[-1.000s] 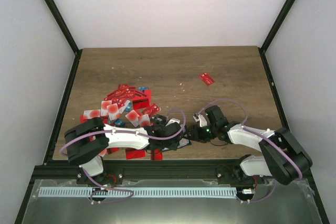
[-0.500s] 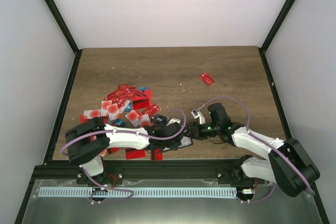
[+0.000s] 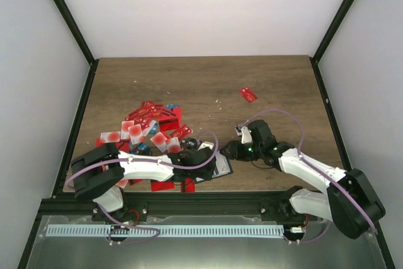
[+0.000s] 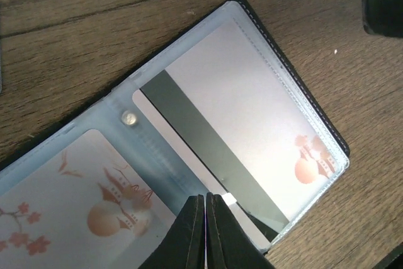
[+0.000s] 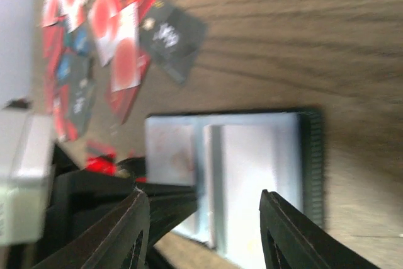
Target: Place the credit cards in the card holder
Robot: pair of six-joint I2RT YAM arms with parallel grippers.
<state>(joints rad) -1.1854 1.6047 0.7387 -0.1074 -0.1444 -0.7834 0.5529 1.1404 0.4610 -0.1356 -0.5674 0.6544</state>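
The black card holder point(image 4: 252, 17) lies open on the table, its clear sleeves facing up. A pale card with a dark stripe point(image 4: 208, 149) sits partly inside the right sleeve, and another pale card point(image 4: 75, 200) fills the left sleeve. My left gripper point(image 4: 206, 215) is shut, its tips down at the striped card's near edge. My right gripper point(image 5: 208, 231) is open and empty, hovering over the holder point(image 5: 312, 162). In the top view the holder point(image 3: 221, 167) lies under the left gripper point(image 3: 204, 159). A heap of red credit cards point(image 3: 151, 127) lies to the left.
A single red card point(image 3: 248, 94) lies alone right of the middle, toward the back of the table. A thin black card point(image 5: 173, 36) sits at the heap's edge. More red cards point(image 3: 162, 185) lie under the left arm near the table's front edge.
My right gripper has lifted off the holder, so more of the holder shows. The left gripper stays at the holder.
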